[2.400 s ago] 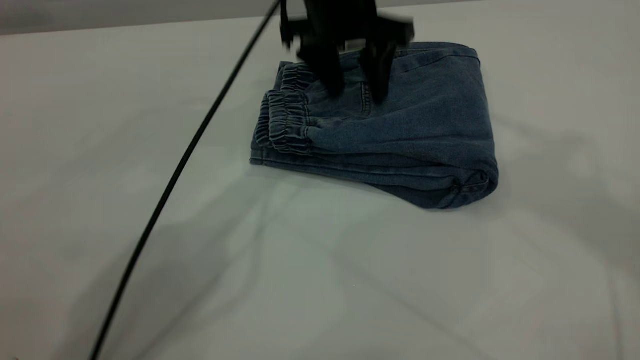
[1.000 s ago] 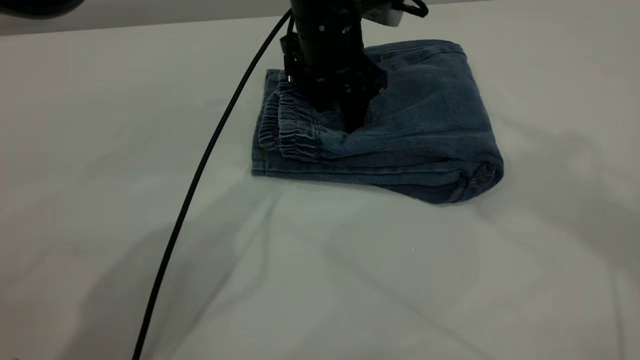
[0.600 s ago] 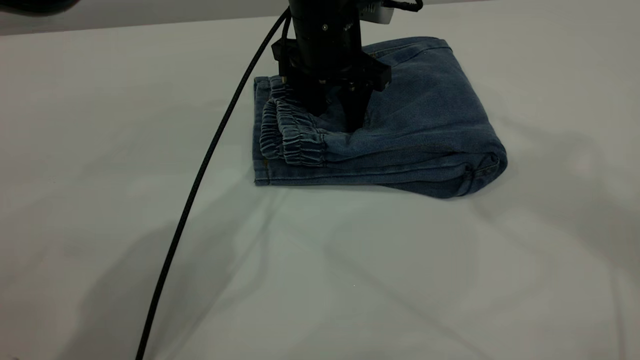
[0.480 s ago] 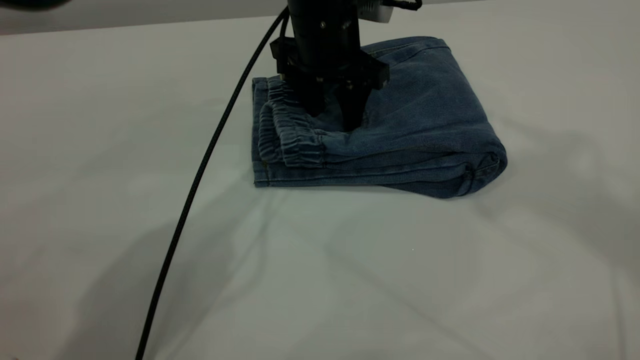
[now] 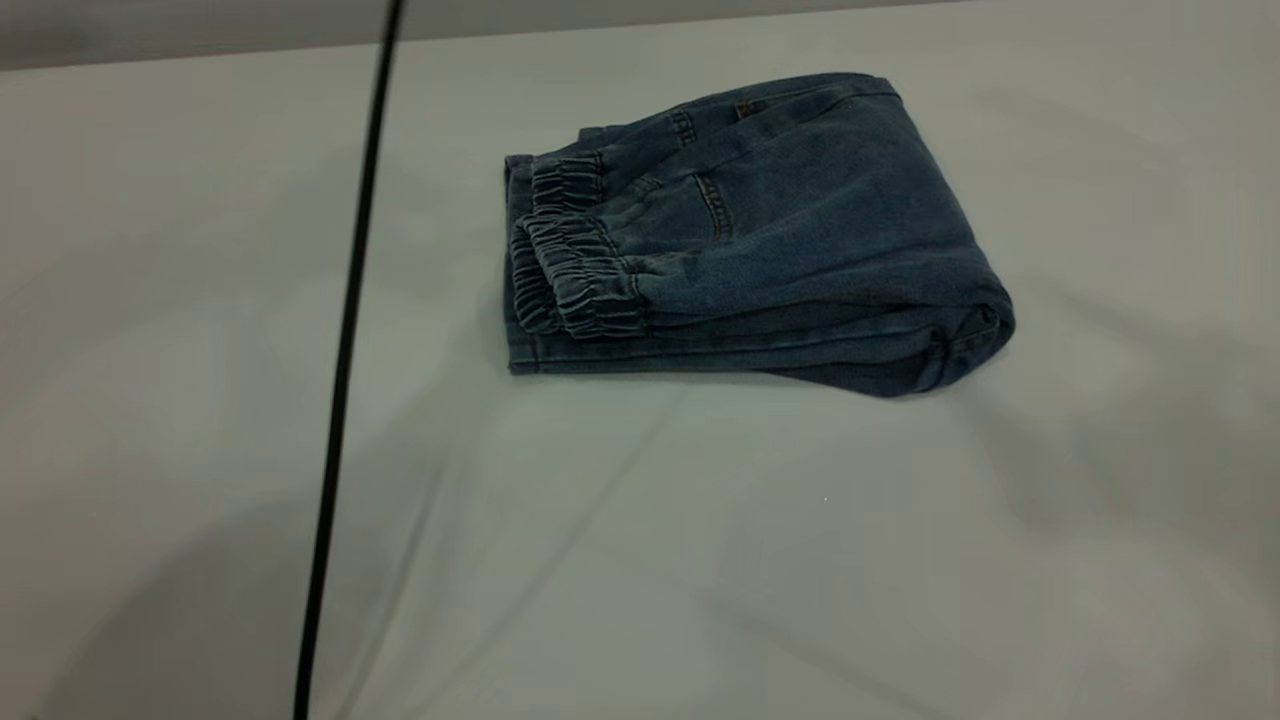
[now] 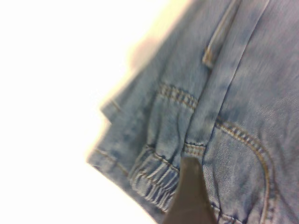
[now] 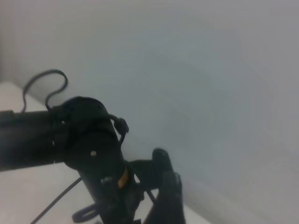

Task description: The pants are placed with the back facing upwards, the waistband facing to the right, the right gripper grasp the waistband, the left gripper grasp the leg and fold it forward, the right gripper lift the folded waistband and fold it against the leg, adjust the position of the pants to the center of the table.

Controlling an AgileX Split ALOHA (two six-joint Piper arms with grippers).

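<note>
one pair of folded denim pants point(image 5: 750, 240), table point(image 5: 700, 560): we log the left gripper gone since releasing; its opening unreadable. centring looks finished.

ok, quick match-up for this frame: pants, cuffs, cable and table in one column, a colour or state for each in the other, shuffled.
1. pants
2. elastic cuffs
3. cable
4. table

a. black, running down the exterior view's left side
b. pale, smooth
c. blue denim, folded into a bundle
d. gathered, at the bundle's left end

Pairs: 1-c, 2-d, 3-a, 4-b.
</note>
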